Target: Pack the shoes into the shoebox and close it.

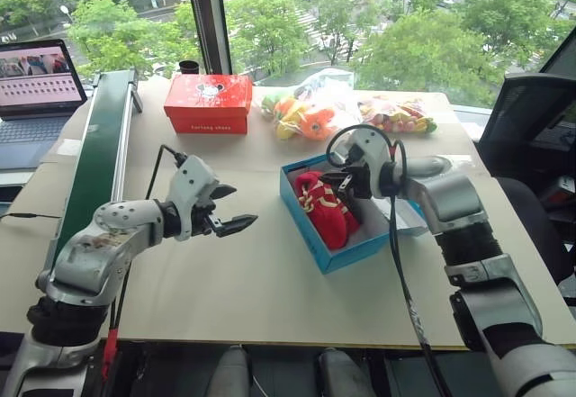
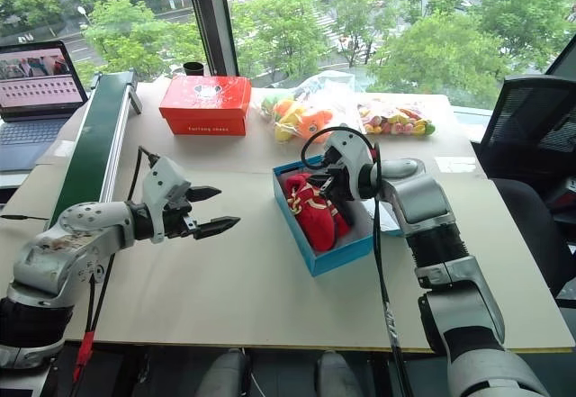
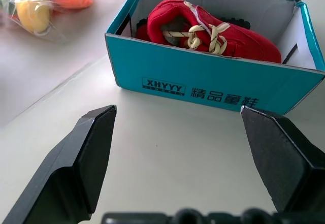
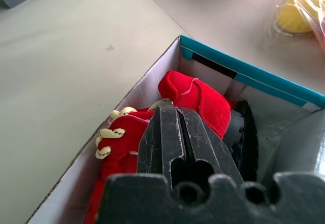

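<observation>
The blue shoebox (image 1: 362,250) stands open on the table, right of centre. Both red shoes (image 1: 322,206) with pale yellow laces lie inside it, one partly over the other. My right gripper (image 1: 338,181) hangs over the far part of the box with its fingers pressed together and nothing between them. In the right wrist view the shut gripper (image 4: 175,113) sits just above a red shoe (image 4: 195,96). My left gripper (image 1: 239,208) hovers open over bare table, left of the box. It faces the box's lettered blue wall (image 3: 213,84). My right arm hides most of the lid.
A red box (image 1: 208,103) stands at the back, with a black cup (image 1: 188,67) behind it. Bagged orange and yellow toys (image 1: 310,113) lie behind the shoebox. A green conveyor (image 1: 99,154) and a laptop (image 1: 36,77) are on the left, a black chair (image 1: 531,118) on the right.
</observation>
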You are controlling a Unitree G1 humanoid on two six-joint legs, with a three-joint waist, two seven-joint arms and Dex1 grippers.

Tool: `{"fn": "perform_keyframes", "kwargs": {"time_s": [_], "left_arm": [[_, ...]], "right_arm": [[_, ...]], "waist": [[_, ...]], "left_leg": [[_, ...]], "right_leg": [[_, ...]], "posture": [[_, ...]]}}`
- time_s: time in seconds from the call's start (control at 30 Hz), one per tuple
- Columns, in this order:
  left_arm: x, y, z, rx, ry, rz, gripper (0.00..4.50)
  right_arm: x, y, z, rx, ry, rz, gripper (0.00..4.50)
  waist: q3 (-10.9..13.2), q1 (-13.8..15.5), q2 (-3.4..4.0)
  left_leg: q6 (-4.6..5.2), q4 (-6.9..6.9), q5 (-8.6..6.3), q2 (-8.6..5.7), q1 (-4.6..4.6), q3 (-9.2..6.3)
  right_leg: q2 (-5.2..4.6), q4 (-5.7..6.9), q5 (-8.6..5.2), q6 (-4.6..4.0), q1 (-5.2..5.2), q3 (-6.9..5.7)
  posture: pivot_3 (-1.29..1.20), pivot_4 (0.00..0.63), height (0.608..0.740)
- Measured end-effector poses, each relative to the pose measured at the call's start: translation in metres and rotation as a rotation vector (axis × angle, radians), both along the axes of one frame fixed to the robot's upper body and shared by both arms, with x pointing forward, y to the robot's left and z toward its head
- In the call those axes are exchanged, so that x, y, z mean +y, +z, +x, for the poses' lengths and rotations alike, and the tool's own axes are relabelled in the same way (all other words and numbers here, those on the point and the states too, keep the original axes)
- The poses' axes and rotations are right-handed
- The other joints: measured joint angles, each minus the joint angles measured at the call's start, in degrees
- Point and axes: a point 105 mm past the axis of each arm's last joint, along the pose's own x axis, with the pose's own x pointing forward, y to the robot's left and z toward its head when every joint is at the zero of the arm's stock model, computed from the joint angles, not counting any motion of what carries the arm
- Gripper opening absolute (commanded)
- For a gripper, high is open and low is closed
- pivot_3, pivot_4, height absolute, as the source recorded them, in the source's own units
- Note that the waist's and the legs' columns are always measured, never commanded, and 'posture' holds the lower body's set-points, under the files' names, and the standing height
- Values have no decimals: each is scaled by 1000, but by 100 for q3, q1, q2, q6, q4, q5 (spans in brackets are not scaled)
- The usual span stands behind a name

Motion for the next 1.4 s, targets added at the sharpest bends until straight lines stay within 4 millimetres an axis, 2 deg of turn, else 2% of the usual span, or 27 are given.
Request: {"fn": "perform_keyframes", "kwargs": {"time_s": [0.23,0.4,0.5,0.63,0.73,0.83,0.93,1.0,1.07,1.1,1.13,1.17,1.3,1.4], "left_arm": [[2,10,-5,-9,1,-17,4169],[1,10,-6,-6,6,-12,4169],[1,10,-6,-5,4,-12,4169],[-1,13,-5,-14,-1,-16,4169],[-5,12,-5,-9,-17,-15,4169],[-10,9,-6,6,-51,-6,4169],[-14,7,-8,27,-105,8,4169],[-19,6,-11,42,-166,30,4169],[-21,7,-8,47,-210,37,4169],[-21,8,-7,45,-219,38,4169],[-23,11,-4,35,-232,44,4169],[-22,12,-1,30,-234,48,4169],[-28,16,11,18,-290,63,4169],[-34,13,16,27,-329,67,4169]], "right_arm": [[4,-45,18,27,-30,-39,49],[16,-61,24,-22,-13,-100,49],[25,-67,25,-107,24,-203,49],[24,-72,25,-188,44,-304,49],[15,-66,23,-199,27,-277,49],[-3,-58,15,-97,-27,-156,49],[-16,-23,3,-44,-71,-3,49],[-27,15,-11,-49,-84,111,49],[-42,56,-35,-91,-79,198,49],[-47,66,-46,-107,-67,212,49],[-55,68,-62,-100,-59,203,49],[-61,62,-71,-66,-58,190,49],[-106,-5,-132,238,-150,148,49],[-112,-30,-160,329,-184,119,49]], "waist": [[0,-16,0],[-6,-105,-8],[-12,-164,-12],[-14,-165,-14],[-14,-127,-15],[-8,-81,-10],[3,-47,7],[7,-5,14],[9,40,16],[8,69,16],[8,111,15],[8,133,14],[12,287,13],[11,205,14]], "left_leg": [[0,0,0,0,18,0],[-2,-7,-1,2,127,1],[-2,-7,-1,7,170,0],[-4,-8,-2,7,227,-1],[-3,-6,-1,6,213,-2],[-2,-6,-1,5,157,-4],[-1,-4,0,5,56,-4],[1,-6,-1,2,6,-6],[23,-4,-15,2,-4,-12],[29,-5,-19,1,-5,-13],[37,-4,-24,1,-5,-13],[40,3,-27,0,-4,-11],[41,26,-26,-16,-19,-6],[41,36,-26,-9,3,-1]], "right_leg": [[0,0,0,0,17,0],[1,-4,-20,23,119,1],[6,-2,-33,25,159,2],[5,-4,-43,20,207,2],[2,-4,-41,22,203,2],[3,-2,-38,21,157,2],[5,14,-16,-14,49,3],[4,34,-15,-15,-4,1],[4,36,-19,-16,-11,-7],[4,22,-21,-16,-6,-9],[4,4,-21,-15,4,-12],[3,-2,-22,-14,9,-11],[-8,-4,-30,1,10,1],[-1,0,-32,8,31,9]], "posture": [[0,150,739],[0,150,739],[0,150,739],[0,150,739],[0,150,739],[0,150,739],[0,150,739],[0,150,739],[0,150,739],[0,150,739],[0,150,739],[0,150,739],[0,150,739],[0,150,739]]}}
